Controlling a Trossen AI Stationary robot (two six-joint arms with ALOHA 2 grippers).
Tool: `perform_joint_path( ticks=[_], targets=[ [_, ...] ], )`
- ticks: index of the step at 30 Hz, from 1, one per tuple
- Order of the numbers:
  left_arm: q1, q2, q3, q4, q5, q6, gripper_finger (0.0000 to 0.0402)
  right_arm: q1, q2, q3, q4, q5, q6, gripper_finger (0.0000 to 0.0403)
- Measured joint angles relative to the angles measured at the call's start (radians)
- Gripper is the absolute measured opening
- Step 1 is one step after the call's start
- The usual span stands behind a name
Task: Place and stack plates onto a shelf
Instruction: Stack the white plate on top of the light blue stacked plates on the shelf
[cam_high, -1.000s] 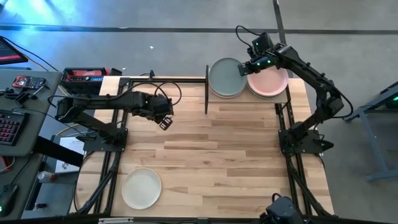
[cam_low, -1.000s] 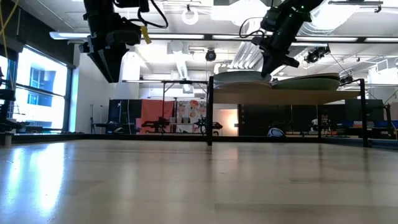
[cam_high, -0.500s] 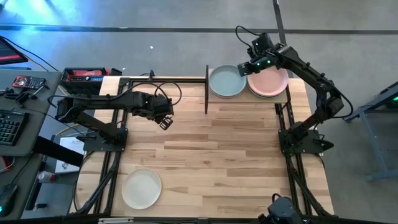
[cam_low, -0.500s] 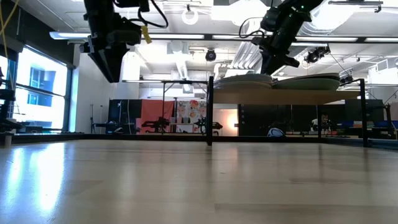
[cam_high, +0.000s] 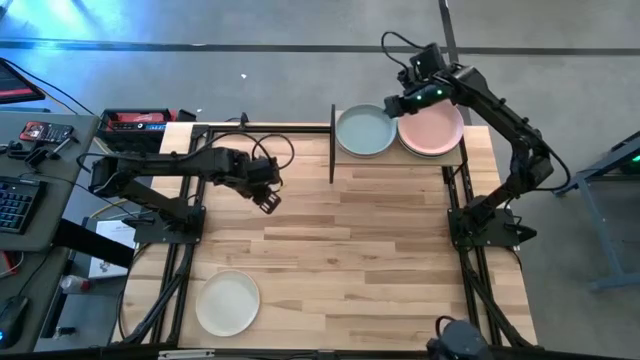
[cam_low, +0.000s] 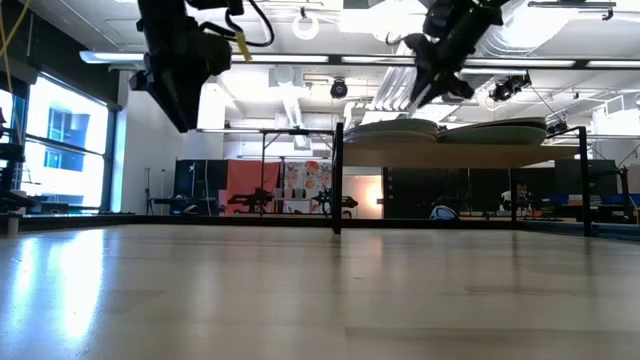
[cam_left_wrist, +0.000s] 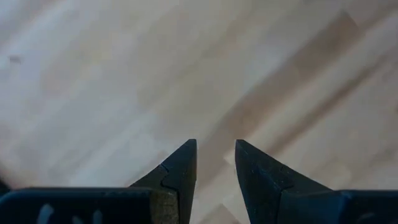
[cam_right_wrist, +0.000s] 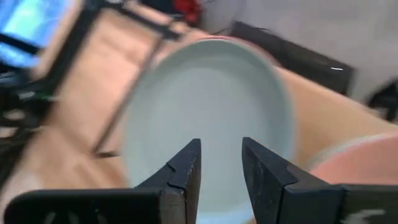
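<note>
My right gripper (cam_high: 393, 106) (cam_right_wrist: 221, 155) hangs open above the shelf (cam_high: 400, 160), just over the right rim of the pale blue-green plate (cam_high: 364, 131) (cam_right_wrist: 205, 118), touching nothing. That plate lies flat on top of the left stack on the shelf; a pink plate (cam_high: 432, 131) tops the stack beside it. In the low view both stacks (cam_low: 390, 127) rest on the shelf board (cam_low: 470, 156), with the right gripper (cam_low: 420, 98) clear above them. A cream-white plate (cam_high: 228, 303) lies flat near the table's near left corner. My left gripper (cam_high: 268, 198) (cam_left_wrist: 216, 152) hovers open over bare wood.
The shelf's black frame post (cam_high: 332, 142) stands at its left end. Beyond the table's left edge sit a keyboard and electronics (cam_high: 30, 140). The slatted tabletop (cam_high: 340, 260) between the shelf and the cream-white plate is bare wood.
My right gripper has risen off the pale blue-green plate's rim and drawn slightly toward the far edge. The plate, tipped a second ago, now lies flat on the left stack.
</note>
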Motion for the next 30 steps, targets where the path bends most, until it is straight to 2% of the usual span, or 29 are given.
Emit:
perform_joint_path(
  ticks=[5, 12, 20, 30],
  targets=[
    [-0.075, 0.000, 0.000, -0.015, 0.071, 0.026, 0.0102, 0.063, 0.000, 0.045, -0.052, -0.080, 0.000, 0.0094],
    [-0.234, 0.000, 0.000, -0.023, 0.073, 0.128, 0.0102, 0.211, 0.000, 0.053, -0.120, -0.085, 0.013, 0.0094],
    [-0.418, 0.000, 0.000, -0.131, 0.074, 0.094, 0.0102, 0.415, 0.000, 0.053, -0.117, -0.015, 0.143, 0.0094],
    [-0.674, -0.001, -0.018, -0.102, 0.068, -0.017, 0.0101, 0.678, 0.000, 0.053, -0.074, 0.131, 0.363, 0.0094]
  ],
)
